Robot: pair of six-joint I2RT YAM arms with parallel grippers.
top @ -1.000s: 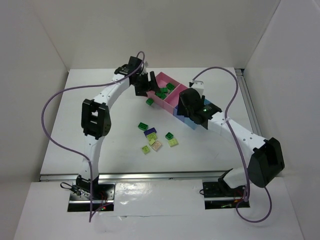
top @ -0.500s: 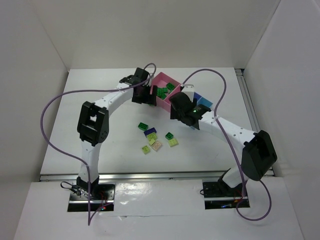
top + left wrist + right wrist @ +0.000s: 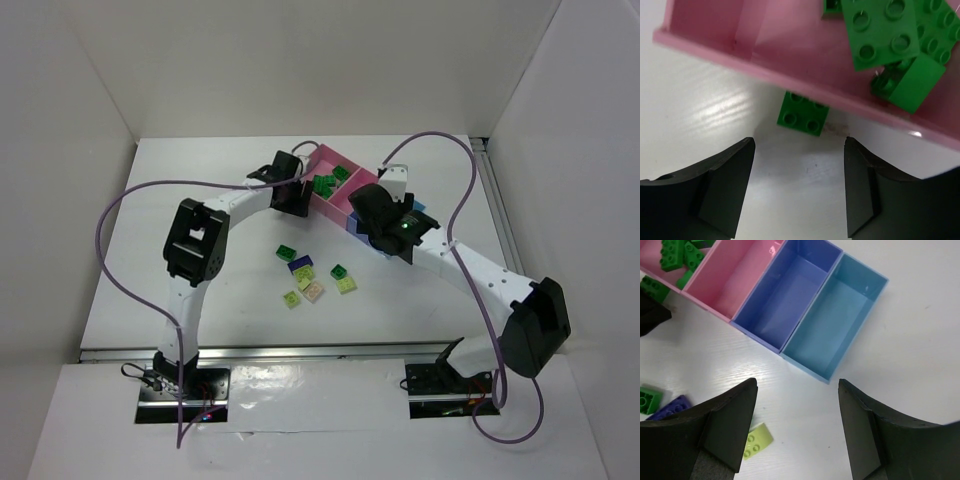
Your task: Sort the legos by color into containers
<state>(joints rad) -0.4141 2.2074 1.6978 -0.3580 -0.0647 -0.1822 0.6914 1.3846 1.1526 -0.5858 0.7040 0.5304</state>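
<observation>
My left gripper (image 3: 799, 145) stands open low over the table, with nothing between its fingers. Just ahead of it a dark green lego (image 3: 804, 111) lies on the table against the outer wall of the larger pink container (image 3: 790, 60). Several green legos (image 3: 885, 30) lie inside that bin. My right gripper (image 3: 797, 385) hangs open and empty above the table, near the light blue container (image 3: 840, 315). The smaller pink (image 3: 737, 275) and violet-blue (image 3: 790, 287) containers hold nothing. Loose legos (image 3: 305, 272) lie mid-table: green (image 3: 286, 252), purple (image 3: 299, 264), yellow-green (image 3: 347, 285), beige (image 3: 314, 290).
The right arm's wrist (image 3: 385, 215) covers most of the violet-blue and light blue bins in the top view. A yellow-green lego (image 3: 757, 440) sits beside my right gripper's left finger. White walls enclose the table on three sides; purple cables arc over both arms.
My left gripper has come down to the green lego at the pink bin's wall, its jaws a little narrower. My right arm swung left, then back right over the bins.
</observation>
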